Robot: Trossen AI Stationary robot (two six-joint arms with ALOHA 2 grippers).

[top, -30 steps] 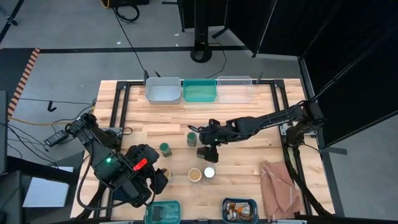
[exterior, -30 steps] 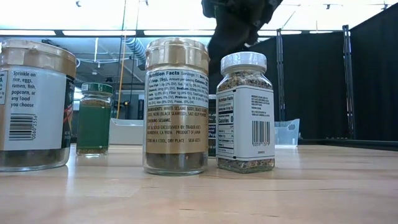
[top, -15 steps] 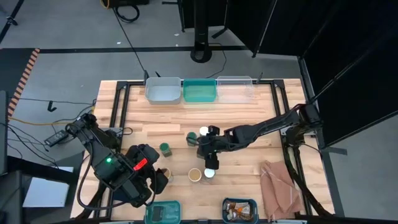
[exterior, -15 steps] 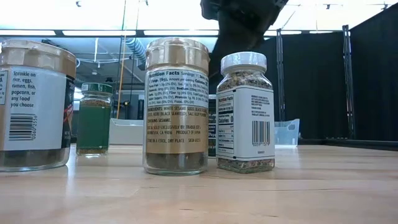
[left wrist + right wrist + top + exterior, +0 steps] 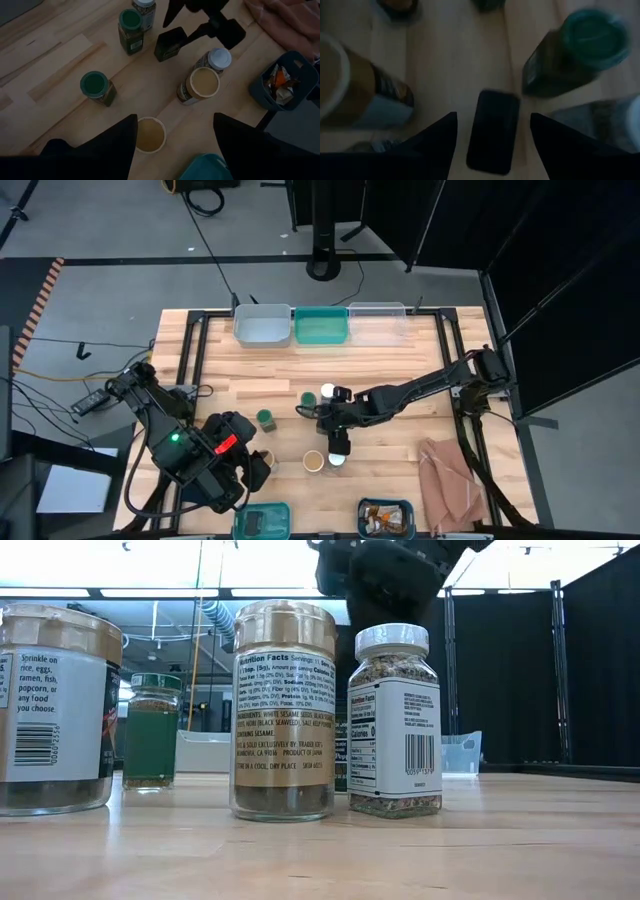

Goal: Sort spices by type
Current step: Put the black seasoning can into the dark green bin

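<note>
One second on, your right gripper (image 5: 492,131) has swung down mid-frame, fingers spread over the small dark box (image 5: 493,129), nothing pinched; left gripper (image 5: 174,136) spread, idle lower left.

Wooden table (image 5: 400,365), spice jars (image 5: 313,461), dark box (image 5: 168,45), bins (image 5: 321,326), pinkish-brown cloth (image 5: 450,480)

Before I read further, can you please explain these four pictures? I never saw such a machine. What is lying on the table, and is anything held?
It is a robot with two dark arms at a wooden table. One camera looks down from above, one looks level across the tabletop, and one sits on each wrist. Spice jars stand mid-table: a tan-topped jar, a white-topped jar, a green-topped jar. The right gripper hovers open above a small dark box, holding nothing. The left gripper waits open at the near left.
</note>
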